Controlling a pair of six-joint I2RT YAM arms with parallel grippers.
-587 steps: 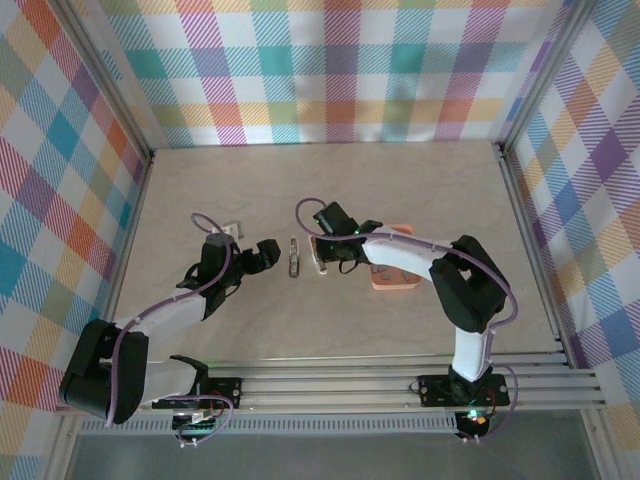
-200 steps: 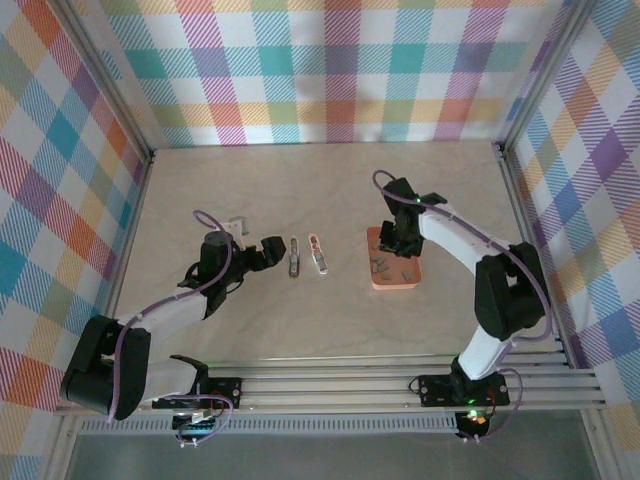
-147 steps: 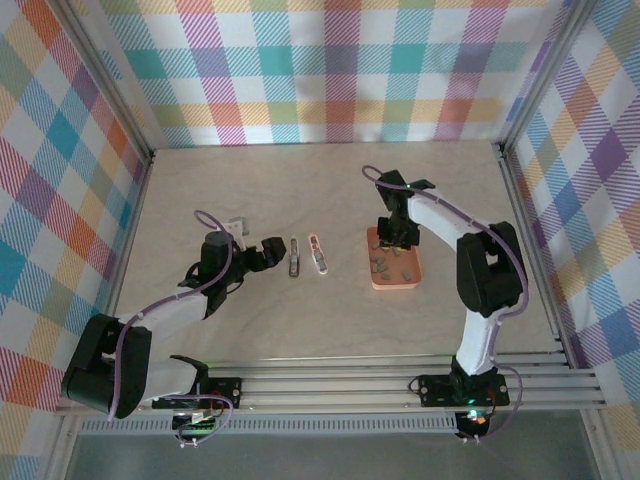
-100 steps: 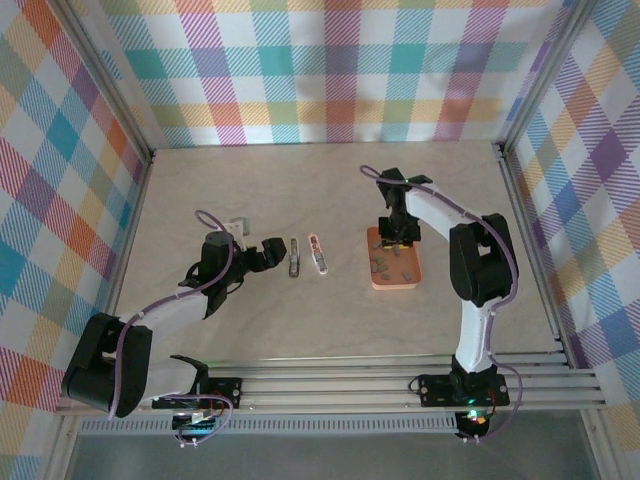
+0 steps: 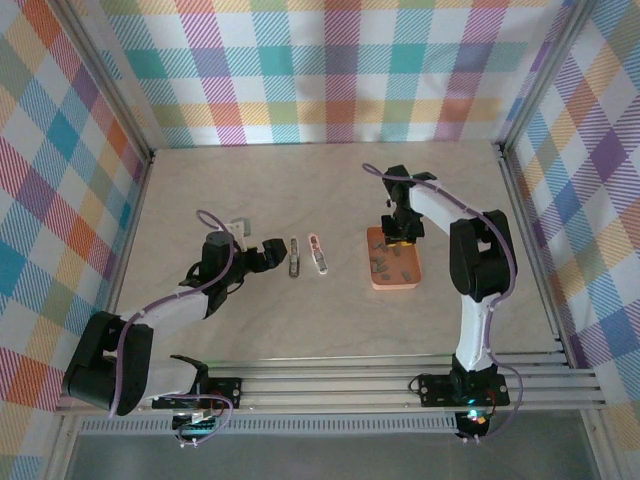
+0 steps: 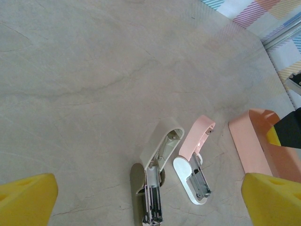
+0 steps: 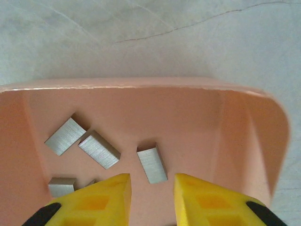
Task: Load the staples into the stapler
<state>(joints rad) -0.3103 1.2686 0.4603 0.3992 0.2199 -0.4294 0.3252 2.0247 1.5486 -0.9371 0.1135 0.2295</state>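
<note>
Our left arm (image 5: pixel 170 315) lay low, stretched forward and toward the middle. The left tool (image 5: pixel 272 256) had its yellow pads (image 6: pixel 26 200) spread as wide as they went, with nothing between them. Our right arm (image 5: pixel 478 330) rose to a folded elbow, its forearm reaching leftward. The wrist was bent so the right tool (image 7: pixel 151 190) pointed down. Its fingers (image 7: pixel 96 200) stood a narrow gap apart and, as far as we could tell, gripped nothing.

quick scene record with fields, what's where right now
pink and white mini stapler: lying open on table, beside a beige open stapler
grey metal staple strips: loose in peach plastic tray
left end effector: open, near staplers, empty
right end effector: slightly open, over tray, above one strip
</note>
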